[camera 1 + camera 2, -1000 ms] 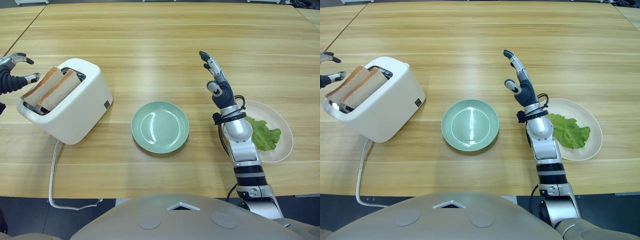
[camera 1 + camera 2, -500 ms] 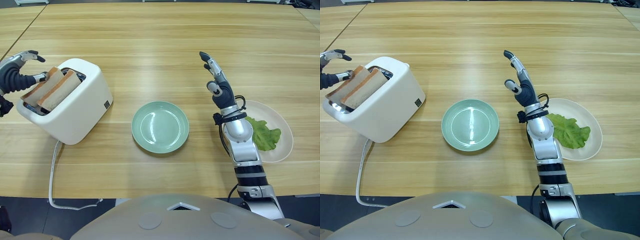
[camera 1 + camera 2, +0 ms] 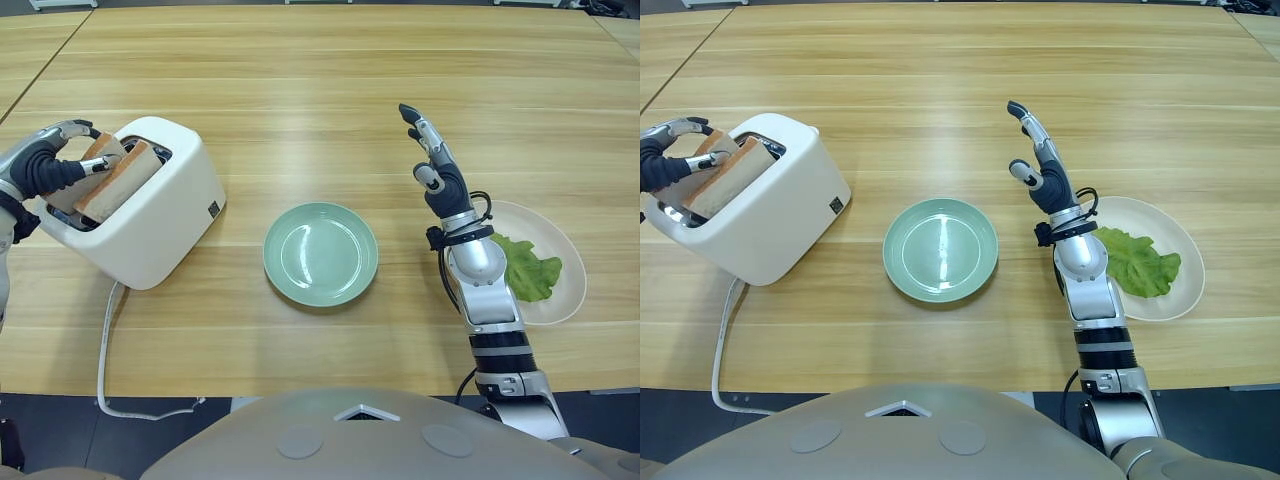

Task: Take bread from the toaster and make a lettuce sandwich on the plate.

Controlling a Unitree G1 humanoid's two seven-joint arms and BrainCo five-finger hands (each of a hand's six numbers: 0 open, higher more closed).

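Left eye view
Left hand: at the far-left end of the toaster, with its fingers curled over the top of the outer slice and the thumb pressed on the side facing the other slice (a pinch on the bread's upper edge).
Outer slice: upright in its slot, with its top standing above the toaster.
Inner slice: in the neighbouring slot just beside the first, untouched, with its top also standing out.
Toaster: white, sitting at an angle on the left side of the table.
Green plate: round and bare, in the middle of the table between the toaster and the right arm, apart from both.

Right eye view
Right hand: raised above the table to the right of the green plate, with its fingers stretched out, pointing away from the robot and holding nothing.
White plate: on the right side of the table, just beside the right forearm.
Lettuce: one green leaf lying flat in the white plate.
Cord: white, running from the toaster's near side across the table and over its front edge.
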